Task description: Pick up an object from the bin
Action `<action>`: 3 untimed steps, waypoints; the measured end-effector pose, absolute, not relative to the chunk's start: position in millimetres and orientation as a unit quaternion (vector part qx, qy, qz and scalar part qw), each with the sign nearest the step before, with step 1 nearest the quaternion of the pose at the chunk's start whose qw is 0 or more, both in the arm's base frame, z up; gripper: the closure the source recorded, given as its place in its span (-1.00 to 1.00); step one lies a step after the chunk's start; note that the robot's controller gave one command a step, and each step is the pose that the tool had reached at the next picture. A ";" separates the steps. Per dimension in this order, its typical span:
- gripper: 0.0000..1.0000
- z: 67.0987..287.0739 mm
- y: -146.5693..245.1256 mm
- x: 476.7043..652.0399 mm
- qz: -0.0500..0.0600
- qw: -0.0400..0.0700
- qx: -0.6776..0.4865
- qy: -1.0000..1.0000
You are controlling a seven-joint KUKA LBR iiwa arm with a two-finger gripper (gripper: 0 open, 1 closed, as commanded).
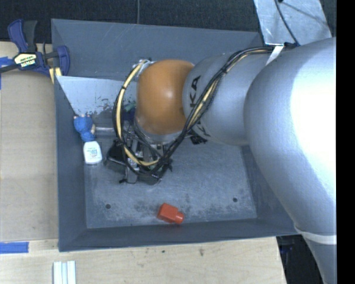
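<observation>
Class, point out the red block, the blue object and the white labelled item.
red block (170,213), camera view, its top face.
blue object (81,126), camera view, its middle.
white labelled item (93,153), camera view, its label.

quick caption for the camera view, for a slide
Claw low in the grey bin beside a small white container; a red block lies apart.

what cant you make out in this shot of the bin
Camera view:
- Bin floor at centre: hidden under the orange cover.
- Dark thing beside the white bottle: half under cables, kind unclear.
- Bottle's label: too small to read.
- Bin's right wall: covered by the arm.
</observation>
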State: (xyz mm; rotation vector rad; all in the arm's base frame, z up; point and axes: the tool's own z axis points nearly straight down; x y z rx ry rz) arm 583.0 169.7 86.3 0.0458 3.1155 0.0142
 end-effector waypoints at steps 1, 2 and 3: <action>-1.00 102.0 141.8 604.1 0.002 0.002 0.080 0.997; -1.00 112.4 118.4 618.6 0.000 -0.006 0.162 0.987; -1.00 77.7 136.5 615.9 0.000 -0.002 0.214 0.977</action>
